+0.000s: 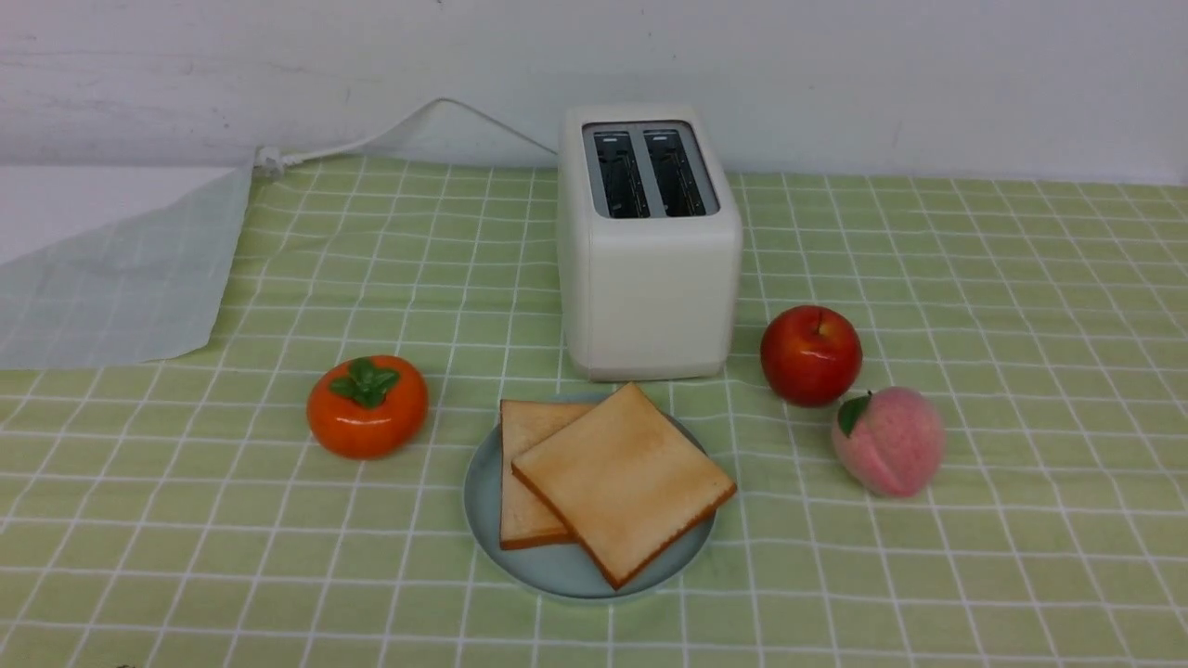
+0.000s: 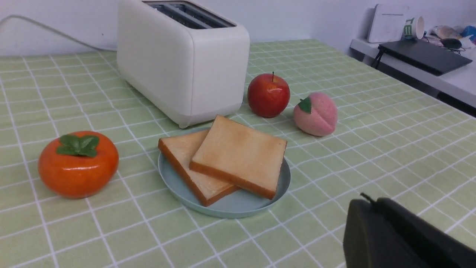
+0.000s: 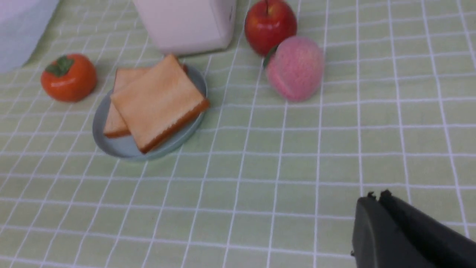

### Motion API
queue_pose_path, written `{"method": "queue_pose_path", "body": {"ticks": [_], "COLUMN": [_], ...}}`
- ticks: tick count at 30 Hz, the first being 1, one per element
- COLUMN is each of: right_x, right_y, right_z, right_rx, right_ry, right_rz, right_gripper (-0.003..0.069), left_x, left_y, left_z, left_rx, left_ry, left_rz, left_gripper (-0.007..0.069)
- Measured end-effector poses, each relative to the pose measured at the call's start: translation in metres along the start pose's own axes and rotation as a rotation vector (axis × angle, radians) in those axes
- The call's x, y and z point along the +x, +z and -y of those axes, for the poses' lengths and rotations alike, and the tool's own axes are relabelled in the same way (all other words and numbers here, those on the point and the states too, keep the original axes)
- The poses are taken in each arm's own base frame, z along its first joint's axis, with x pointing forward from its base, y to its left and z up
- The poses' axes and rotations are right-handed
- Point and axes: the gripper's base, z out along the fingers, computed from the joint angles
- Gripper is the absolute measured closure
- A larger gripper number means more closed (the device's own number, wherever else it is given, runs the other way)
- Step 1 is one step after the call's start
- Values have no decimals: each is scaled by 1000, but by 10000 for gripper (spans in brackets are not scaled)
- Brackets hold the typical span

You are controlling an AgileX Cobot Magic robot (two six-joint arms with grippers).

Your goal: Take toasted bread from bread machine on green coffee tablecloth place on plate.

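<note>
Two slices of toasted bread lie overlapped on the pale blue-green plate (image 1: 487, 520): the upper slice (image 1: 624, 481) partly covers the lower slice (image 1: 524, 468). Behind the plate stands the cream bread machine (image 1: 648, 269), both dark slots showing nothing inside. All rest on the green coffee tablecloth (image 1: 974, 306). Neither arm shows in the front view. My left gripper (image 2: 366, 203) is shut with nothing in it, above the cloth well away from the plate (image 2: 230, 206). My right gripper (image 3: 376, 197) is also shut and holds nothing, far from the plate (image 3: 122, 149).
An orange persimmon (image 1: 368, 405) sits left of the plate. A red apple (image 1: 810, 354) and a pink peach (image 1: 888, 441) lie right of the toaster. The cloth's far left corner is folded over (image 1: 121, 278), with the white cord (image 1: 371, 139) behind it.
</note>
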Motion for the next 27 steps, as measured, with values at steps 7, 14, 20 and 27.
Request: {"method": "queue_pose_path", "body": {"ticks": [7, 14, 20, 27], "right_x": [-3, -1, -2, 29], "right_y": [14, 17, 17, 51], "right_z": [2, 3, 8, 27], "right_rx": [-18, -10, 44, 165], "right_ry": [-15, -20, -71, -82], "right_rz": [131, 124, 139, 265], "right_gripper": [646, 641, 640, 678], "left_x": [5, 7, 8, 8], "left_y": [0, 0, 0, 0], "left_z": [0, 0, 0, 0], "left_rx": [4, 6, 5, 5], "left_ry": [0, 0, 0, 0], "left_rz": [-55, -75, -76, -77], "left_gripper": [637, 637, 637, 634]}}
